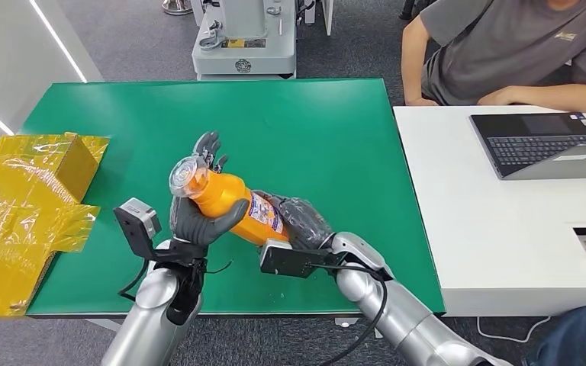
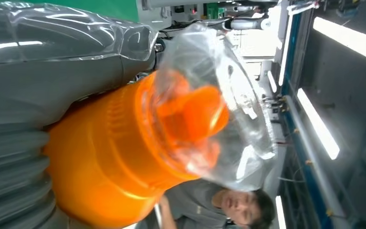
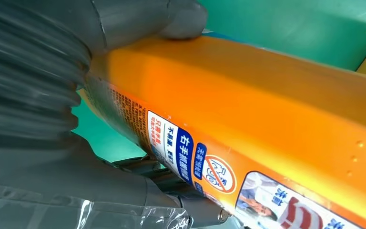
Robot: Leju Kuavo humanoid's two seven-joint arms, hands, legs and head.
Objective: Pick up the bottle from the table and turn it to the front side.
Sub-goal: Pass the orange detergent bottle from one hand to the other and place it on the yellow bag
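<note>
Orange bottle [image 1: 229,200] held tilted above green surface [image 1: 328,130], clear cap toward 10 o'clock. Left hand [image 1: 198,217] is at its neck end; right hand [image 1: 301,221] grips its base at 4 o'clock. Yellow packaging [image 1: 30,191] at 9 o'clock.

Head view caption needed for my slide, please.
The right hand holds the orange bottle tilted above the green table, with the left hand at its neck end.
</note>
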